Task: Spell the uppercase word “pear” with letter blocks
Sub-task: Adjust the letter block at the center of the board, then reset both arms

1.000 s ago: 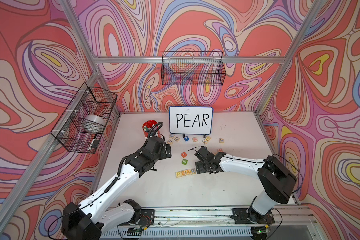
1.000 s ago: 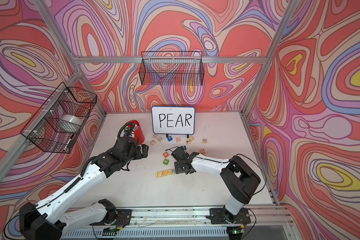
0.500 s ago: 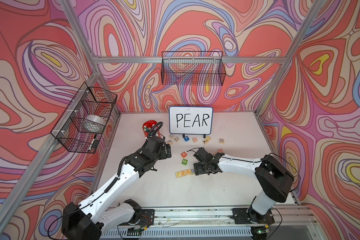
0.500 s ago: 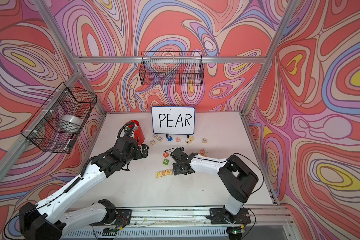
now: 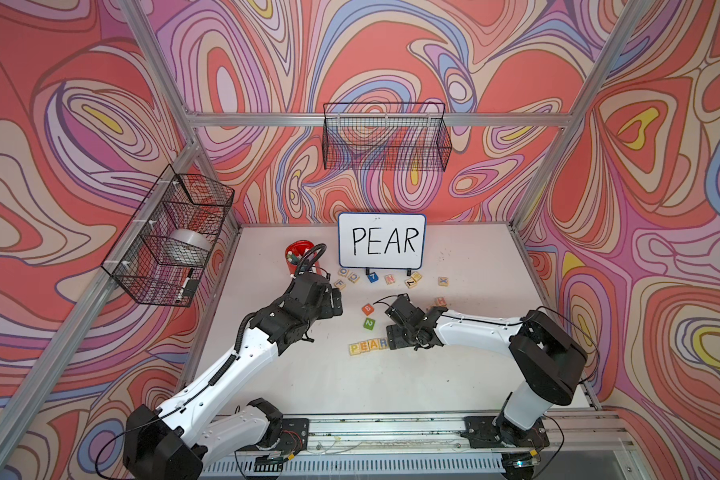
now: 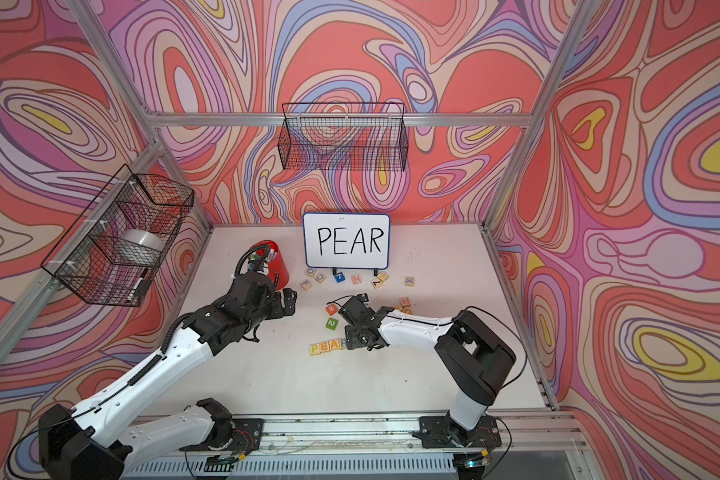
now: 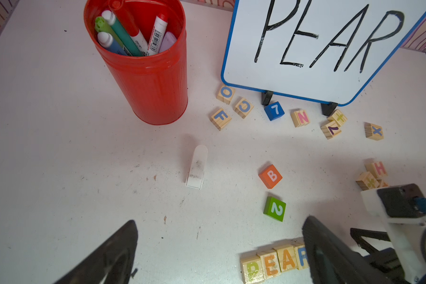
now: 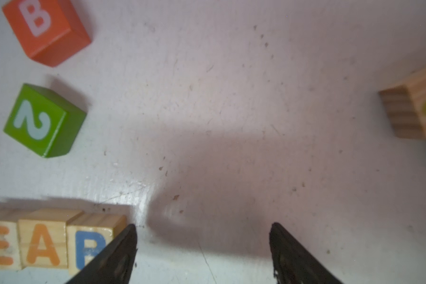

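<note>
Right wrist view, my right gripper spread and empty, just beside the R end of the letter blocks, a touching PEAR row on the table, my left gripper spread, empty.

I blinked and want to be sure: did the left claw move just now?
No. The left claw hangs open in the same spot as before, right by the F block and just past the red cup.
</note>
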Action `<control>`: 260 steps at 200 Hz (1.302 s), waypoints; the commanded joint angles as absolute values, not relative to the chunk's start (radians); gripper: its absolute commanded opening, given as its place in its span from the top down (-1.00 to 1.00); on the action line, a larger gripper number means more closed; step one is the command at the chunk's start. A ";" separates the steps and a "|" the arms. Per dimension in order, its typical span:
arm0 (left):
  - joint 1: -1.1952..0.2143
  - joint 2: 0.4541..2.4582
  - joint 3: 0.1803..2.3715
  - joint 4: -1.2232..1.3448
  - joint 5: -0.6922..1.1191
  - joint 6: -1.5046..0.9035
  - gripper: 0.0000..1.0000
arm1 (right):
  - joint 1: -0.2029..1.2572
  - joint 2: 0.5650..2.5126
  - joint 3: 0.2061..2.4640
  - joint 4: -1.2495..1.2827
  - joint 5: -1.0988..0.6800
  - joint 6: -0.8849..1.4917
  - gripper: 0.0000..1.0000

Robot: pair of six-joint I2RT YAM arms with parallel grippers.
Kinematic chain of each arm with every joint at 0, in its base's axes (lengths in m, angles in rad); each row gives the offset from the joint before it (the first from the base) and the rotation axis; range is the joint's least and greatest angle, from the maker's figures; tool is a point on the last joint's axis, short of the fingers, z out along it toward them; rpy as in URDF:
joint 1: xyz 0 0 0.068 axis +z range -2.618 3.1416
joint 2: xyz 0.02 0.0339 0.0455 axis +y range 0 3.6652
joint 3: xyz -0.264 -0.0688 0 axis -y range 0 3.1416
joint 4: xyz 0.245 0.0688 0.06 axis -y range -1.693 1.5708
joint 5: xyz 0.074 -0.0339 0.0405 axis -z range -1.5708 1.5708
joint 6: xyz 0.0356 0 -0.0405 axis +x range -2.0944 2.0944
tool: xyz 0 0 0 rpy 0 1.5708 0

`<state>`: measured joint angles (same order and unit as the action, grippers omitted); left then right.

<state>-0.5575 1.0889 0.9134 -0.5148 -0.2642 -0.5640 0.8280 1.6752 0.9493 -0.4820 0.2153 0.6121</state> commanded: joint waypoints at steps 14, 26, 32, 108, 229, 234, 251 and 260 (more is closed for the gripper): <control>-0.560 1.088 0.907 -0.452 -0.299 -0.467 -1.00 | 0.798 1.594 0.971 -0.479 0.404 0.649 -0.84; -0.558 1.093 0.914 -0.432 -0.335 -0.432 -1.00 | 0.762 1.573 0.970 -0.451 0.444 0.638 -0.89; -0.557 1.094 0.914 -0.420 -0.360 -0.419 -1.00 | 0.739 1.563 0.968 -0.432 0.451 0.627 -0.90; -0.259 1.034 0.691 -0.052 -0.556 -0.290 -1.00 | 0.454 1.448 0.882 -0.178 0.677 0.468 -0.97; -0.044 1.449 0.395 0.760 -0.373 -0.107 -1.00 | 0.052 1.637 0.695 0.424 0.520 0.207 -0.97; -0.044 1.443 0.405 0.733 -0.359 -0.105 -1.00 | 0.049 1.650 0.685 0.458 0.523 0.196 -0.97; -0.044 1.469 0.399 0.784 -0.343 -0.084 -1.00 | 0.038 1.665 0.663 0.538 0.487 0.164 -0.97; -0.044 1.460 0.415 0.737 -0.333 -0.090 -1.00 | 0.032 1.672 0.639 0.610 0.461 0.144 -0.97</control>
